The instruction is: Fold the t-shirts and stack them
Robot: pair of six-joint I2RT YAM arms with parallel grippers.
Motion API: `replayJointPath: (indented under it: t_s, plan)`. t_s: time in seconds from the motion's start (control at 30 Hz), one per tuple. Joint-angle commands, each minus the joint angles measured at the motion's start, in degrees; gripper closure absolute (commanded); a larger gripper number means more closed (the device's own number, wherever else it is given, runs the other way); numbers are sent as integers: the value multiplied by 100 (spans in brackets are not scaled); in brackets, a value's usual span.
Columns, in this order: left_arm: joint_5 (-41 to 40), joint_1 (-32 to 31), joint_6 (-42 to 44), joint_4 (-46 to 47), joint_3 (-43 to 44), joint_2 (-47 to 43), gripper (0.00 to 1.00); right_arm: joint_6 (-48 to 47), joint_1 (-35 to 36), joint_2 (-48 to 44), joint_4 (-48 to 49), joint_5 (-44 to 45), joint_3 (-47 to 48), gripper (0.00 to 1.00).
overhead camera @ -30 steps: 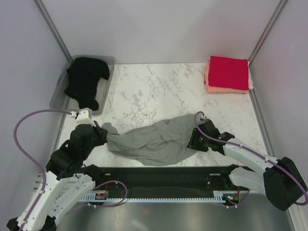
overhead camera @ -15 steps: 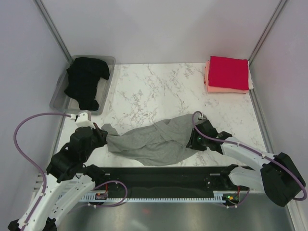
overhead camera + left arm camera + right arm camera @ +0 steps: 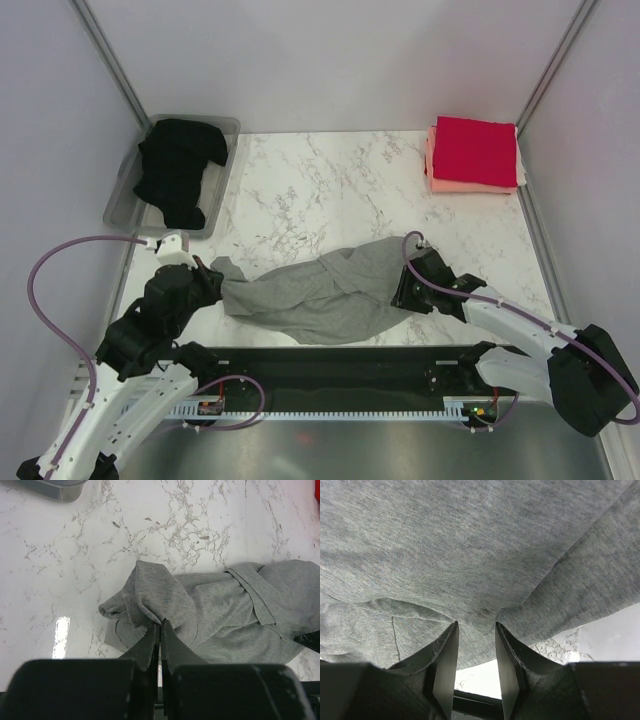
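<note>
grey t-shirt (image 3: 320, 292) bunched lengthwise across near-middle of marble table (image 3: 320, 180), left gripper (image 3: 160, 626) pinched tight on its left end, right gripper (image 3: 476, 626) fingers spread at its right edge, black tee (image 3: 178, 170) in clear bin (image 3: 120, 197) far left, red tee (image 3: 475, 148) folded atop pink tee (image 3: 460, 186) far right, grey walls (image 3: 330, 60)

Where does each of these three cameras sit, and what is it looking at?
Top external: above and behind the arms, looking down on the table; both arms show.
Left wrist: on the left arm, facing the left gripper, shut on the grey t-shirt.
Right wrist: on the right arm, close over grey cloth; the right gripper is open.
Shared: all three see that t-shirt.
</note>
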Motion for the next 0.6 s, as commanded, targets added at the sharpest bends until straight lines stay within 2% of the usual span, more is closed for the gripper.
replayJointPath:
  t_s: [0.0,0.27,0.5,0.57]
  plan:
    - [-133,7,-123,236,-4,-61,98,-15,38,30,81,68,119,57]
    - [-142,7,-114,244,-13,-43,98,56,118,258,274,42,93,58]
    - [-133,7,-114,253,-21,-17,98,91,135,258,318,41,84,72]
    - [-124,7,-114,253,-30,-17,98,91,153,276,336,41,75,78]
